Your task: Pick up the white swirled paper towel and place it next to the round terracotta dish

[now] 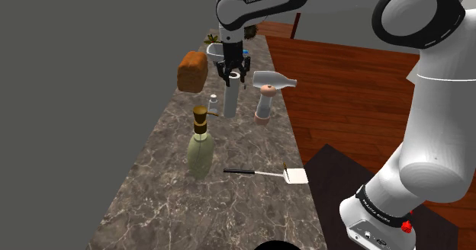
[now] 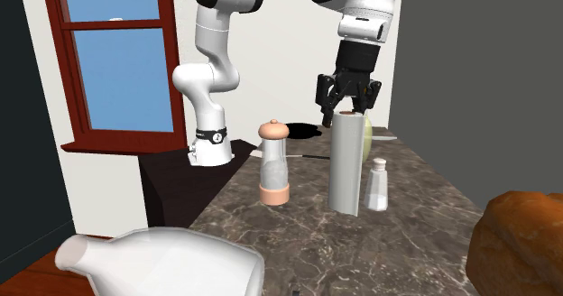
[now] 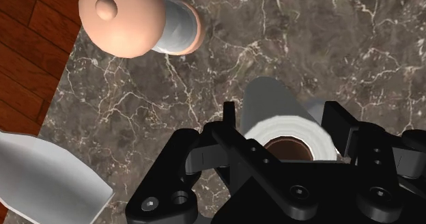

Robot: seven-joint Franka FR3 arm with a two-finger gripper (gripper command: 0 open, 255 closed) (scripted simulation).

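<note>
The all-black two-finger gripper points straight down over the tall white paper towel roll with a brown cardboard core. Its fingers are open on opposite sides of the roll's top end, so I judge the roll not yet grasped. Taking it from above makes sense. The roll stands upright about midway between the long edges of the dark veined marble worktop, toward its far end in the shoulder view, and neighbours crowd it. A small white salt shaker stands just beside it. A clear grinder with a peach-coloured domed cap and base stands near, closer to the edge that borders the red-brown wooden floor. A sideways approach would risk knocking them. The roll's base is still on the worktop. The step in hand looks like the grasp, and a straight rise should clear both neighbours before any carry toward the round terracotta dish.
</note>
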